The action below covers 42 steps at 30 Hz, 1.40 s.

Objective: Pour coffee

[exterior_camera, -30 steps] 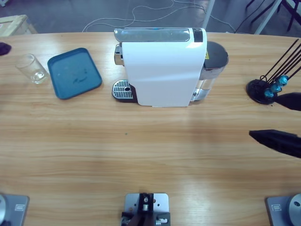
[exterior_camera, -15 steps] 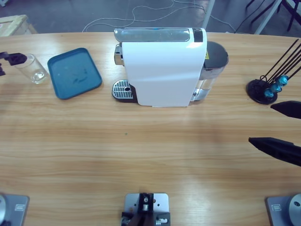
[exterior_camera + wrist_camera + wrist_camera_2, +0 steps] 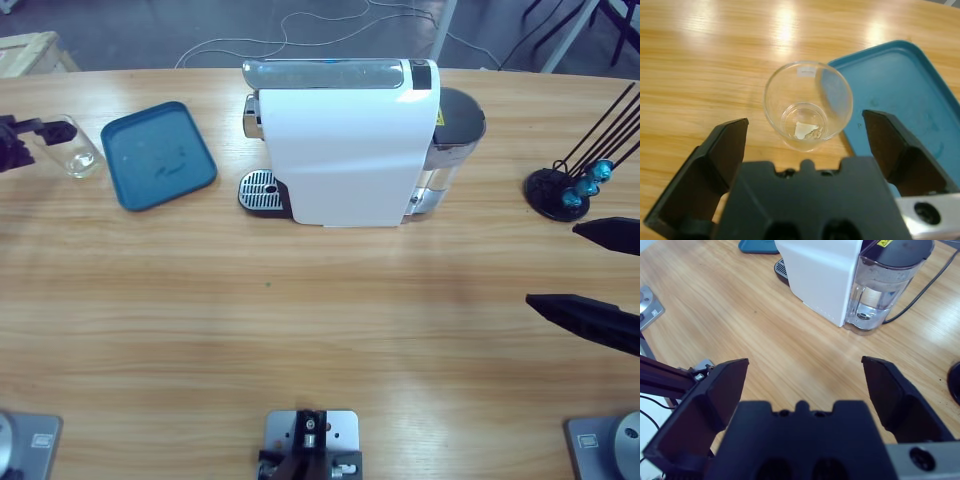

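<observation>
Left tool (image 3: 805, 145) spread wide around empty glass (image 3: 808, 105) beside tray (image 3: 900, 95) — off-centre closing could tip it; right tool (image 3: 805, 385) apart, idle.

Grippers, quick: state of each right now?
Left gripper: open, jaws either side of the empty glass, not gripping it.
Right gripper: open, holding nothing, above bare table.

The left gripper (image 3: 22, 140) at 9 o'clock in the high view is cut by the picture's edge, so only its jaw tips show and its arm is out of sight. The right gripper (image 3: 600, 275) at 3 o'clock is likewise cut, its body off the frame. The capsule stand (image 3: 565, 190) at 2 o'clock loses its rod tips past the edge. The glass (image 3: 808, 105) holds no coffee.
</observation>
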{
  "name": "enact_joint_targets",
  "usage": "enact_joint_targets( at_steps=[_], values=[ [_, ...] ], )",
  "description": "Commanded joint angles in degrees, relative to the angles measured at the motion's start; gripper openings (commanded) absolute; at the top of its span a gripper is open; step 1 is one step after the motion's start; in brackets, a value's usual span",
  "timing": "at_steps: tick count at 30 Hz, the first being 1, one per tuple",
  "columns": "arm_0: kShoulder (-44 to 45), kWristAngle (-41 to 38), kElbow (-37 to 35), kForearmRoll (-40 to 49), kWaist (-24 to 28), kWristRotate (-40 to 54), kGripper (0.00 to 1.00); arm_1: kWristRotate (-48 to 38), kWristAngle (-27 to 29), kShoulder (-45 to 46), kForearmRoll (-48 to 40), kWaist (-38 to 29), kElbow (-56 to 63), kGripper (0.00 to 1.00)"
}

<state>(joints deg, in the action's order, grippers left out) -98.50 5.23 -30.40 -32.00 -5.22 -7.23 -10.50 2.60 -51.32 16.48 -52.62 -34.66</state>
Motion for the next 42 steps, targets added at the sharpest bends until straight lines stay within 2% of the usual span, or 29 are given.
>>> enact_joint_targets(
  at_steps=[1,6,8,12,14,16,18,26,31,32,34,35,38,42],
  values=[
    [-6.5,1.2,1.5,-4.4,1.2,-1.4,0.987,-0.5,-0.8,1.9,-0.7,0.2,2.4,1.000],
    [-7.9,1.1,1.4,-7.0,2.0,-1.3,0.961,-0.6,-0.7,1.5,-0.8,0.2,2.4,1.000],
    [-8.8,1.1,1.4,-7.4,2.1,-1.2,0.857,-0.5,-0.7,1.2,-1.0,0.2,2.4,1.000],
    [-10.2,0.7,1.4,-7.7,2.1,-1.1,0.713,-0.6,-0.6,0.9,-1.2,0.2,2.4,1.000],
    [-10.7,0.6,1.5,-8.1,2.1,-0.9,0.597,-0.6,-0.6,0.7,-1.3,0.2,2.4,1.000],
    [-11.0,0.6,1.5,-8.3,2.1,-0.9,0.595,-0.6,-0.6,0.5,-1.6,0.2,2.5,1.000],
    [-11.0,0.6,1.6,-8.3,2.1,-0.8,0.519,-0.6,-0.6,0.2,-1.7,0.2,2.5,1.000],
    [-10.8,0.4,4.9,-10.0,2.1,-0.7,0.517,-0.6,-0.6,0.5,-2.0,0.2,2.7,1.000],
    [-10.9,-0.6,10.6,-17.5,2.0,-1.3,0.556,-0.6,-0.6,1.1,-1.9,0.2,2.9,1.000],
    [-10.7,-1.2,12.0,-19.4,1.8,-1.2,0.651,-0.6,-0.6,1.2,-1.9,0.2,2.9,1.000],
    [-8.8,-1.3,14.8,-23.4,0.7,-1.3,0.928,-0.6,-0.7,1.4,-1.8,0.2,2.9,1.000],
    [-7.0,-1.1,16.3,-25.4,-0.2,-1.0,0.986,-0.6,-0.7,1.5,-1.8,0.2,2.9,1.000],
    [-2.7,-0.8,16.1,-26.1,-0.5,0.0,0.990,-0.6,-0.7,1.5,-1.9,0.2,2.9,1.000],
    [-3.5,-0.8,13.5,-28.3,0.8,1.4,0.991,-0.4,-0.4,1.3,-2.9,0.2,3.5,1.000]
  ],
)
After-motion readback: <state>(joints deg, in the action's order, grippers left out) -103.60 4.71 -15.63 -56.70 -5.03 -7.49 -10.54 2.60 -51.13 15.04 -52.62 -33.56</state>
